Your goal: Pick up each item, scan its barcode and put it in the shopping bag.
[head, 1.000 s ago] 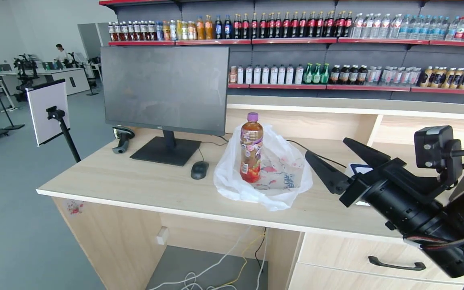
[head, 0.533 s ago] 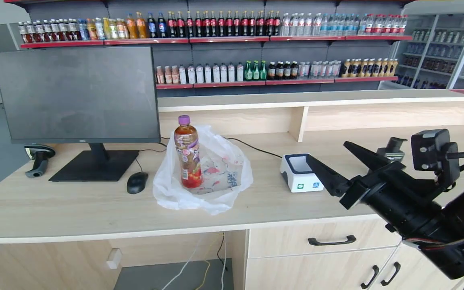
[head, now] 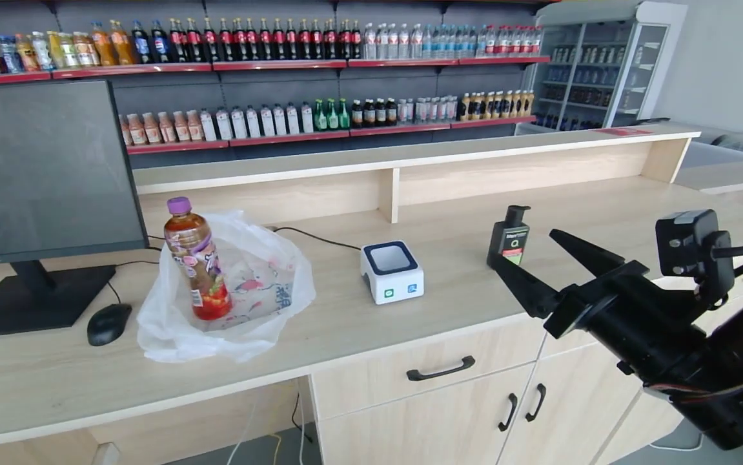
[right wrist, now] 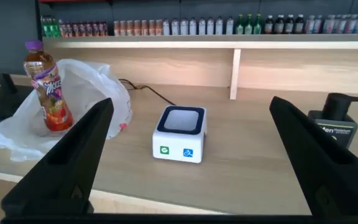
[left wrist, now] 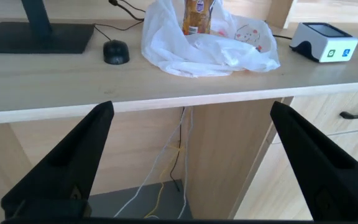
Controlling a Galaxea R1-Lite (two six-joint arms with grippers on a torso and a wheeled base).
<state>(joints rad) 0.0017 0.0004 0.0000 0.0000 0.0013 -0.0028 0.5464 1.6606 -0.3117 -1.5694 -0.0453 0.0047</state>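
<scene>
Shelves (head: 281, 64) of drinks are lining the wall behind the bench (head: 345, 323), where the shopping bag (head: 268, 278) is holding one upright tea bottle (head: 195, 265) near the front edge. With the right gripper (head: 519, 244) and left gripper (left wrist: 191, 104) both hanging released and empty, the black pump bottle (head: 508, 237) near the scanner (head: 392, 271) is probably awaiting a grasp, then scanning.

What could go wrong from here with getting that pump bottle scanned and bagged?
The pump bottle is tall and narrow and stands just ahead of the open right gripper; a finger could tip it on approach. The bag is limp and slumped, with a drink bottle upright in it; adding the pump bottle might knock that over or miss the opening.
</scene>
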